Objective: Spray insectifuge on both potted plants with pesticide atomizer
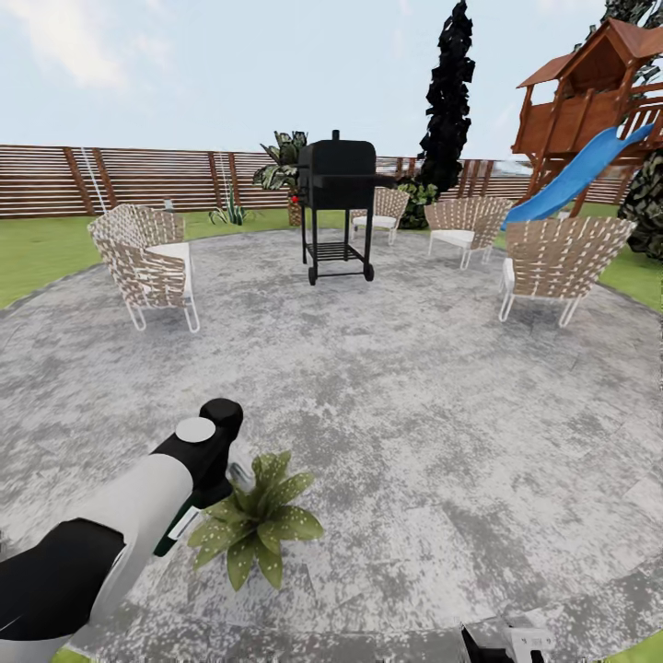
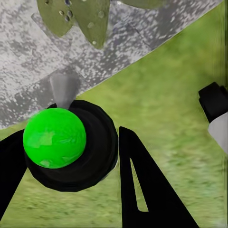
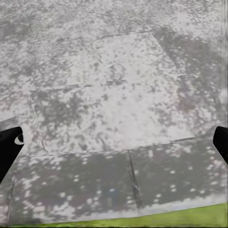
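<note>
The left gripper [image 2: 71, 156] is clamped around the spray bottle [image 2: 61, 142], its fingers [image 2: 142, 185] pressed against the bottle's sides, holding it just beside the potted plant [image 1: 258, 520] near the patio's [image 1: 414, 414] front edge. The right gripper [image 3: 114, 142] is spread wide over bare paving, holding nothing. Beyond the plant the patio lies open up to the grill [image 1: 337, 207] and the chairs [image 1: 147, 262].

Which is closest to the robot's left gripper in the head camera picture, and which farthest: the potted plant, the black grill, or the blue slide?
1. The potted plant, on the paving right beside the left gripper.
2. The black grill, across the patio, straight ahead near the middle.
3. The blue slide, beyond the chairs at the far right, by the wooden playhouse.
</note>
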### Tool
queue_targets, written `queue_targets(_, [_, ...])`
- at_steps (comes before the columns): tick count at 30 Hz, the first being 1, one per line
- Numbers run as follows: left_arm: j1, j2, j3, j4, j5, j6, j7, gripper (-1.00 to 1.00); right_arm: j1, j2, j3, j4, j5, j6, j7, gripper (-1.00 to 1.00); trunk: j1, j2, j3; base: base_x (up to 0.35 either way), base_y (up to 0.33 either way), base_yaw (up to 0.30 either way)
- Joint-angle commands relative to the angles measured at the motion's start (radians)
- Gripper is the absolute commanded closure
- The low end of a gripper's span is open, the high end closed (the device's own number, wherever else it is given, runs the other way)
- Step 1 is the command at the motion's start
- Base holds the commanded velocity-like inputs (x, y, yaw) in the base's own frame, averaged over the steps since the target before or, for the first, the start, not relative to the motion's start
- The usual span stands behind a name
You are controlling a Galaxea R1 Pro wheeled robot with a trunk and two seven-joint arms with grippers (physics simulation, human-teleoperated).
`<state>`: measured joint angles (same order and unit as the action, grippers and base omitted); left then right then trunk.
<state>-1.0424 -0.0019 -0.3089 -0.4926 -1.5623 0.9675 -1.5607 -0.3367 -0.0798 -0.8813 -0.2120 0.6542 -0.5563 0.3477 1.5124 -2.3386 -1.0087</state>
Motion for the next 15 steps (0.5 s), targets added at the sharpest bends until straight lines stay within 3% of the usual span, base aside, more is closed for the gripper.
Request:
queue_targets(1, [-0.001, 0.000, -0.003, -0.001, -0.009, 0.010, -0.010, 1.00, -0.001, 0.000, -0.009, 0.000, 0.002, -0.002, 0.008, -1.00, -0.001, 0.000, -0.001, -0.227, -0.163, 0.000])
queue_targets(11, [-0.001, 0.000, -0.003, -0.001, -0.009, 0.017, -0.010, 1.00, -0.001, 0.000, -0.008, 0.000, 0.002, -0.002, 0.008, -1.00, -0.001, 0.000, -0.001, -0.233, -0.167, 0.000])
queue_targets(15, [0.001, 0.000, -0.002, -0.001, -0.009, 0.020, -0.010, 1.00, -0.001, 0.000, -0.008, 0.000, 0.002, -0.002, 0.008, -1.00, -0.001, 0.000, -0.001, -0.207, -0.148, 0.156])
